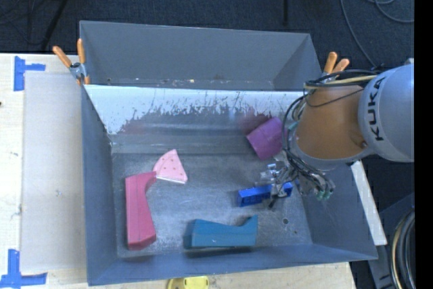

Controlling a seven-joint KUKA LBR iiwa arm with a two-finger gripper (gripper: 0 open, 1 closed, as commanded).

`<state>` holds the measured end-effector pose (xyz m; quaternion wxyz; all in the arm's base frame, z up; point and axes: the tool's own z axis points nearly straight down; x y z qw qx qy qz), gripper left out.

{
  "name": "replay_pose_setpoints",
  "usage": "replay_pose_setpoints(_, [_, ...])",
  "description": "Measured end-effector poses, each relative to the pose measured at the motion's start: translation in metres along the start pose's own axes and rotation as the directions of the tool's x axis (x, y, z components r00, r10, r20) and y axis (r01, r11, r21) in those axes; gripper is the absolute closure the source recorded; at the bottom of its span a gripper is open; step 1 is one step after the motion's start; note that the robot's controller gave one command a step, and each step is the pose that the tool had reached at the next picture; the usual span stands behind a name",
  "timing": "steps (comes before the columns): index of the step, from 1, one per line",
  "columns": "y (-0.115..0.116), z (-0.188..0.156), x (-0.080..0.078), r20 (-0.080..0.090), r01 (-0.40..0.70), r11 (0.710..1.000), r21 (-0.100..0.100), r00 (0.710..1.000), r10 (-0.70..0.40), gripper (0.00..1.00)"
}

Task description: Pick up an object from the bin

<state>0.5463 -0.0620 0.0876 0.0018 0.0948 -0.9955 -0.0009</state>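
Dark carpet strewn with cables lies behind the grey metal bin (pixel 203 57). From the left, its floor holds a long crimson block (pixel 139 210), a pale pink wedge (pixel 171 167), a teal notched block (pixel 222 233) at the front, and a purple block (pixel 264 137) by the back slope. Rightmost, the gripper (pixel 276 185) hangs over the right end of a small blue block (pixel 254 196); whether it is wide or narrow cannot be told.

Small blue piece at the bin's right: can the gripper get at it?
Probably yes: the gripper hangs right at the small blue piece; nothing lies on it, and the purple block and teal block sit apart.
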Motion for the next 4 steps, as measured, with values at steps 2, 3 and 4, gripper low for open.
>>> replay_pose_setpoints(2, [0.001, -0.024, 0.001, -0.004, 0.0, 1.0, -0.001, 1.0, 0.0, 1.0])
replay_pose_setpoints(3, [0.001, -0.045, 0.0, 0.0, 0.0, 1.0, 0.0, 1.0, 0.0, 1.0])
replay_pose_setpoints(4, [0.001, -0.057, -0.001, 0.007, 0.0, 1.0, 0.002, 1.0, 0.0, 1.0])
